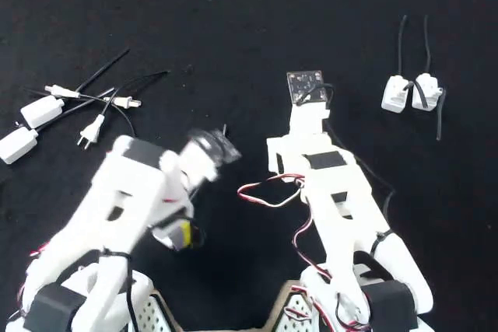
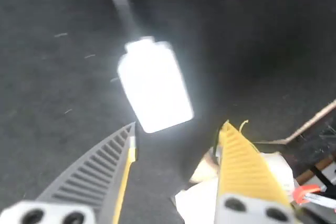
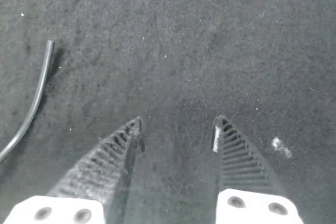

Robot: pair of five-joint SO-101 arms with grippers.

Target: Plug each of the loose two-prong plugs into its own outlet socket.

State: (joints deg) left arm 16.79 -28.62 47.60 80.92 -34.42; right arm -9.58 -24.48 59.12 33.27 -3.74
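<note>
Several loose plugs [image 1: 127, 102] lie near the tabletop's [image 1: 233, 29] left edge beside white sockets [image 1: 40, 111]; left pincer [image 2: 178, 126] and right pincer [image 3: 178, 120] both gape, empty; crossed cords [image 1: 148, 77] might drag neighbours when one lifts.

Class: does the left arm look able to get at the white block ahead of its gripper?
Probably yes: the left gripper is open and the white block lies just ahead, with nothing between them.

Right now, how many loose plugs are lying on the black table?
3, all on the left of the high view: the back plug, the side plug nearer the middle, and the front plug. The arm nearby could hide more.
</note>
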